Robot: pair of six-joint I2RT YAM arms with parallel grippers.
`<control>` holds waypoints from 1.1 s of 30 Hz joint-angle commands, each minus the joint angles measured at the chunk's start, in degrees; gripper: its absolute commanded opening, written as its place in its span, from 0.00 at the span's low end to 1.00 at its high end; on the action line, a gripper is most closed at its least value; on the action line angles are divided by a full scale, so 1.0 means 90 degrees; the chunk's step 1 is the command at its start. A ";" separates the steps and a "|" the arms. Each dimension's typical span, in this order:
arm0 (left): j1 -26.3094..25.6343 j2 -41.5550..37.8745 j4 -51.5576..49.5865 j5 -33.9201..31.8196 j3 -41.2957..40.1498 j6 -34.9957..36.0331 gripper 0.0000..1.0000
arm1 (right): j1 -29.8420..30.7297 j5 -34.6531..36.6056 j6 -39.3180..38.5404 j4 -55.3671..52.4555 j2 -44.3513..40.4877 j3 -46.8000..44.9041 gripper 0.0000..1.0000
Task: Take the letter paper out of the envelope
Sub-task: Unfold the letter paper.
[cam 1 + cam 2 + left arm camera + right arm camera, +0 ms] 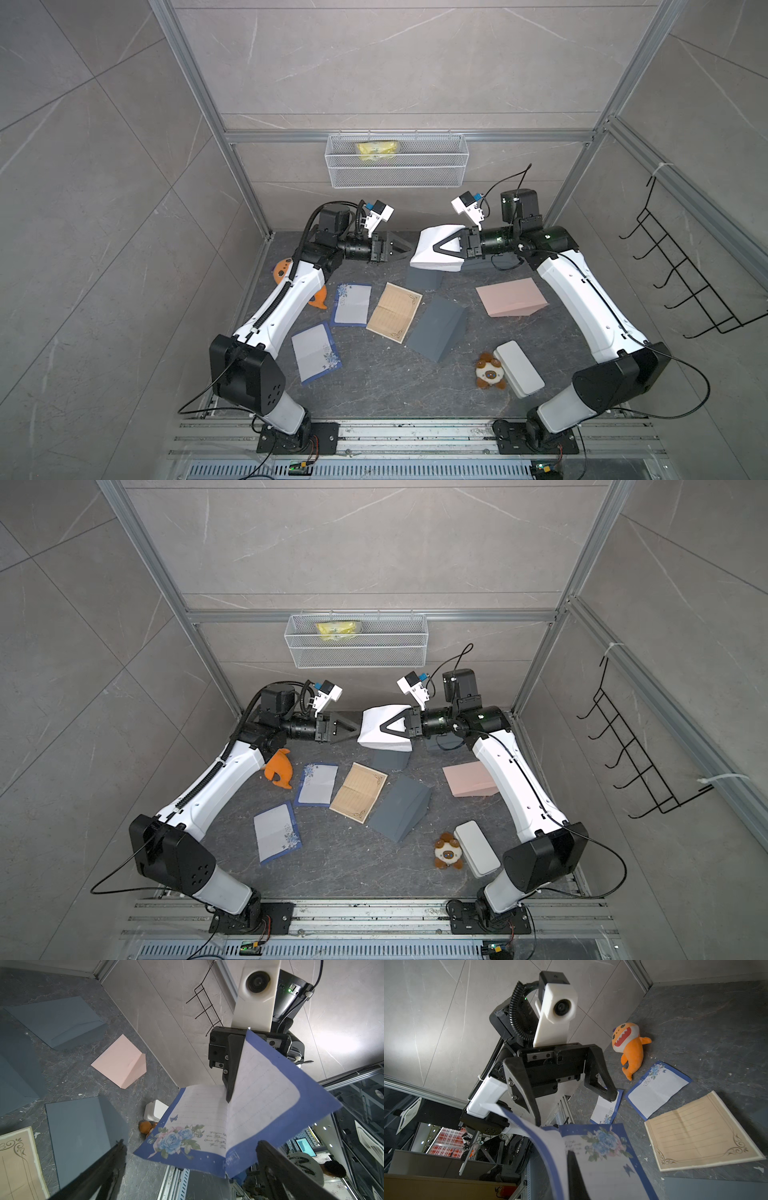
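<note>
A blue-bordered letter paper [432, 253] [380, 735] with printed roses hangs folded in the air above the back of the table. My right gripper [435, 248] [228, 1098] is shut on its crease, and one dark finger crosses the sheet [604, 1157]. My left gripper [406, 250] [575, 1109] faces it with jaws wide open and nothing held. In the left wrist view the paper's [249, 1105] near edge lies between its fingers [116, 1159]; I cannot tell whether it touches them. A grey envelope [424, 277] lies on the table under the paper, apart from it.
A larger grey envelope [436, 328] and a pink one [509, 297] lie open on the table. Two blue-bordered sheets [352, 304] [316, 352] and a beige sheet [395, 311] lie left of centre. An orange plush [282, 270], brown plush [490, 372], white box [519, 368] and wall basket [397, 174] surround them.
</note>
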 commanded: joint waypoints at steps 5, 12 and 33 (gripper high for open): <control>0.0035 -0.0271 0.0248 -0.0126 0.0017 0.0019 1.00 | -0.0033 -0.0262 0.0362 0.0516 0.0014 -0.0259 0.00; -0.0094 -0.0023 0.0449 0.0278 0.0031 -0.0162 1.00 | -0.0037 -0.0460 0.0822 0.1098 0.0113 -0.0288 0.00; -0.0496 0.0315 0.0397 -0.0111 0.0443 -0.0329 0.59 | -0.0031 -0.0542 0.1266 0.1687 0.0272 -0.0549 0.00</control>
